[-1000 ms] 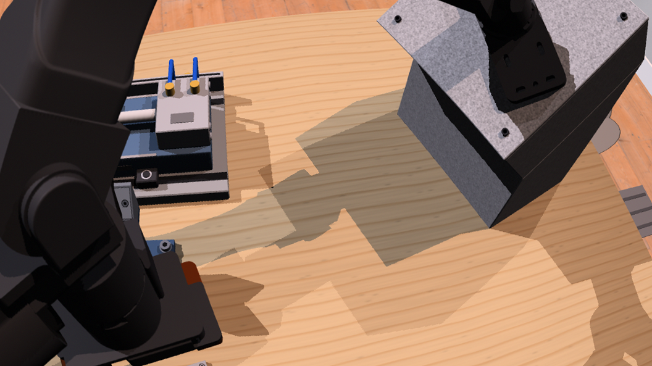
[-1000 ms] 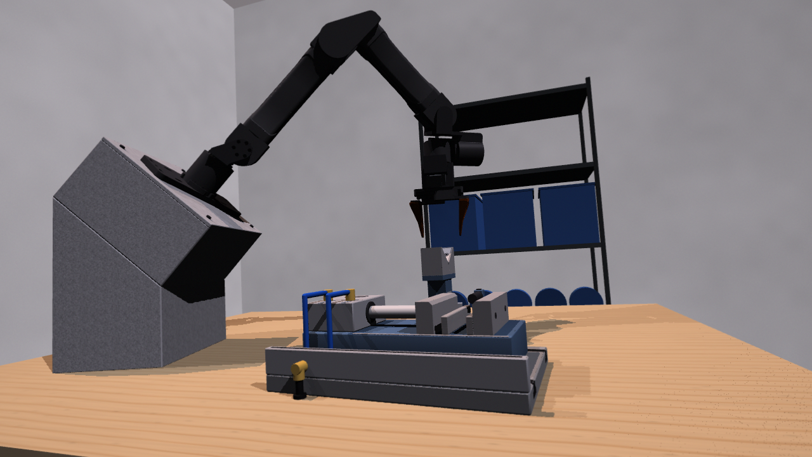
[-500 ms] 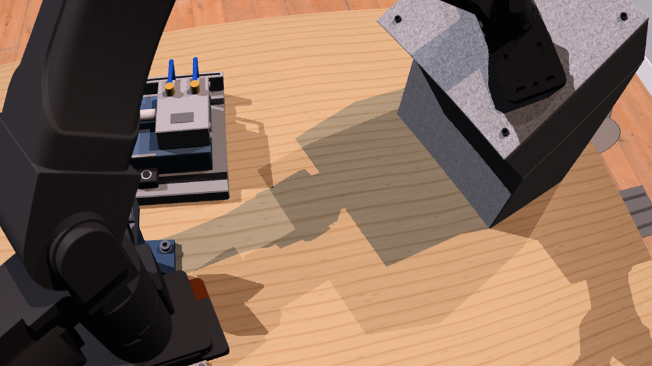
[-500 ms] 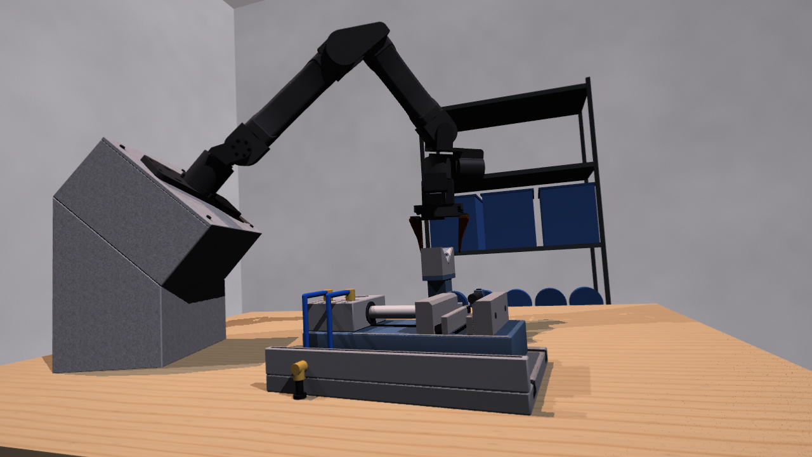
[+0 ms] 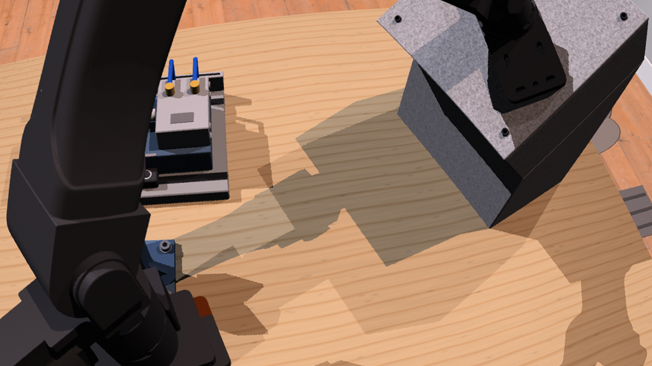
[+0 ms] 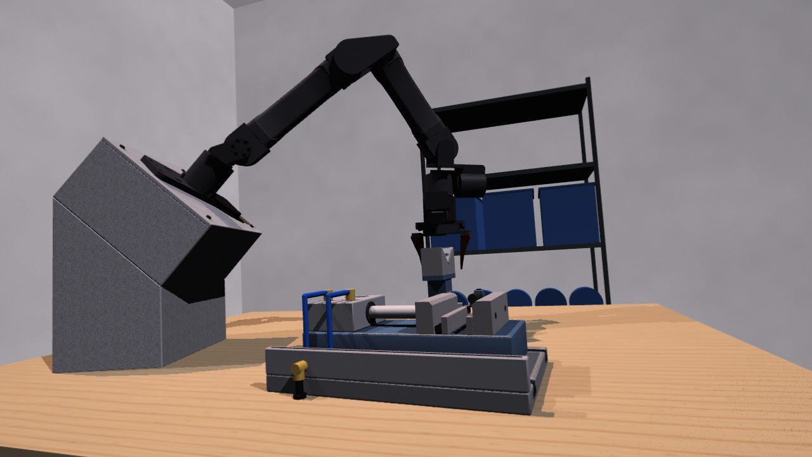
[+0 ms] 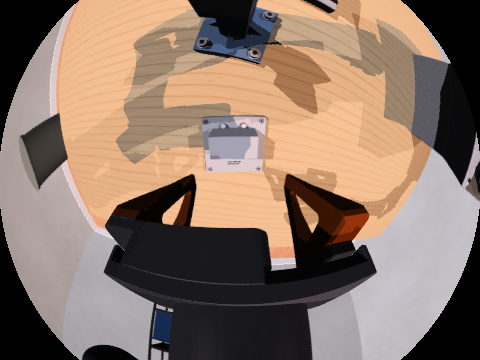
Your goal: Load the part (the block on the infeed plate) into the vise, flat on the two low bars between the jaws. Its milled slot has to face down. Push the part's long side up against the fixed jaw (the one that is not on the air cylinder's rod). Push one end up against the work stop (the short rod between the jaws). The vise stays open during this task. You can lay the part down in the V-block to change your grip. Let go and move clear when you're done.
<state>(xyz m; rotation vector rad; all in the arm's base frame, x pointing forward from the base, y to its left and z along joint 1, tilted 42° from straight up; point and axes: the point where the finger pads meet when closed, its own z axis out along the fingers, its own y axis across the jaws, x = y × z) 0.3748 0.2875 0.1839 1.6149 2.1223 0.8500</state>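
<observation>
The part (image 7: 232,146) sits on the pale infeed plate (image 7: 250,167) in the wrist view; I cannot make out its slot. My gripper (image 7: 240,180) (image 6: 441,266) is open and empty, above the table, with the plate ahead of its fingertips in the wrist view. In the exterior view the fingers are partly behind the V-block (image 6: 437,262). The vise is open: the moving jaw (image 6: 433,315) on the rod (image 6: 392,311) stands apart from the fixed jaw (image 6: 491,313). A low bar (image 6: 454,320) and the dark work stop (image 6: 474,296) show between them.
The V-block's blue foot (image 7: 267,31) (image 5: 162,264) is bolted beyond the plate. The vise's air cylinder (image 5: 184,108) (image 6: 339,315) carries blue hoses. My arm hides the jaws in the top view. The grey pedestal (image 5: 451,152) (image 6: 108,272) carries my arm.
</observation>
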